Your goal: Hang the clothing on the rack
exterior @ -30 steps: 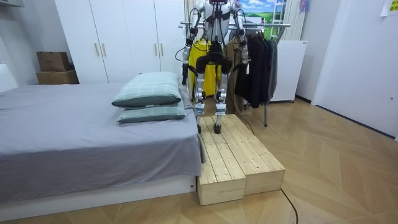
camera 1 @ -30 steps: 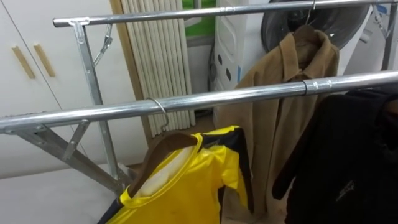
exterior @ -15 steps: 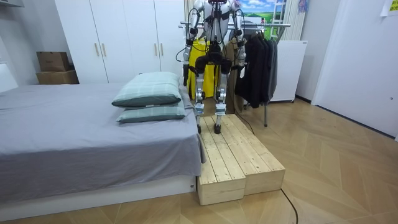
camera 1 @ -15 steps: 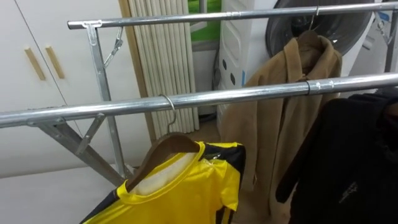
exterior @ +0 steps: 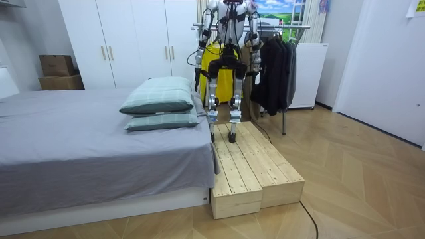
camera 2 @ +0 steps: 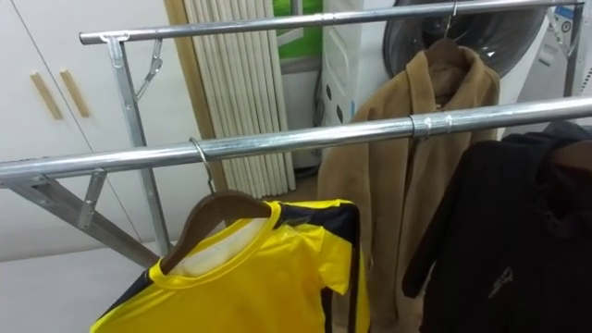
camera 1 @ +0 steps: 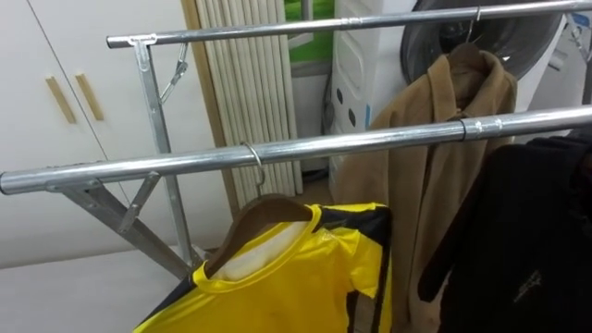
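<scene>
The yellow jersey is seen hung by its hanger on the near rail, so the task is judged nearly done; the state of the left hand and right hand cannot be told.

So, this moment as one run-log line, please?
yellow-and-black shiny shirt: on brown wooden hanger | hook: over near silver metal rail | robot: on wooden platform

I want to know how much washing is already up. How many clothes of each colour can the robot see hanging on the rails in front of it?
yellow shirt: 1
tan coat: 1
black garment: 1
Total: 3
</scene>
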You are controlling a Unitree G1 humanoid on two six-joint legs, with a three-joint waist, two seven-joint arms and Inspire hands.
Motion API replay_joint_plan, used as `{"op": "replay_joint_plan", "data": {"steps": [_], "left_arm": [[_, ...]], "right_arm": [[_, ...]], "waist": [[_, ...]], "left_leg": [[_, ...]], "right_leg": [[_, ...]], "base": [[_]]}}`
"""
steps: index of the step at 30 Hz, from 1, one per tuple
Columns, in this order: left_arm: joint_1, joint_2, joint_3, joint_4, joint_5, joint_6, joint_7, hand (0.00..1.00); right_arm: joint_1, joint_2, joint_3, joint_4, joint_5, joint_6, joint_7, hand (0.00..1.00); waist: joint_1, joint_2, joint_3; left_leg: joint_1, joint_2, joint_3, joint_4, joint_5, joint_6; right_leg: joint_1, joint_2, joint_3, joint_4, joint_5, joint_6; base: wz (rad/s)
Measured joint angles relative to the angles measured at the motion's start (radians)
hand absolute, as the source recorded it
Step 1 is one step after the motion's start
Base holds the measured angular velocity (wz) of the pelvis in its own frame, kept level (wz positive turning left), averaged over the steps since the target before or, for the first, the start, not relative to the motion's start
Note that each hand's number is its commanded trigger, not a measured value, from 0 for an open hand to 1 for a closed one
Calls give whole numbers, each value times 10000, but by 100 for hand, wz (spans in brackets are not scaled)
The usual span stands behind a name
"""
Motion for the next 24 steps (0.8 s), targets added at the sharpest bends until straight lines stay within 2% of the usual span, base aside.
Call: {"op": "replay_joint_plan", "data": {"steps": [10, 19, 21, 24], "left_arm": [[38, -82, -8, -35, 16, -41, 109, 0], [89, -341, -101, 22, 19, -52, 156, 0], [4, -365, -193, -8, 20, -59, 154, 0], [-24, -372, -216, -17, 18, -140, 163, 0]], "right_arm": [[-218, 13, 339, -368, -691, -128, -290, 0], [-413, 33, 526, -496, -1460, -275, -232, 0], [-410, 36, 840, -605, -1538, -325, -219, 0], [-598, 29, 1242, -741, -1886, -338, -157, 0]], "waist": [[27, -19, 11], [138, -42, 13], [261, -77, 6], [343, -65, 7]], "left_leg": [[-86, 2, -103, 127, 0, 1], [-203, 4, -292, 211, 0, 1], [-389, -11, -481, 443, -3, 0], [-622, 11, -538, 622, -3, 0]], "right_leg": [[31, -3, -137, 6, -12, 12], [-8, 6, -292, 38, -120, -111], [-33, -13, -432, 69, -154, -132], [-129, 6, -586, 98, -175, -153]], "base": [[3], [6], [13], [19]]}}
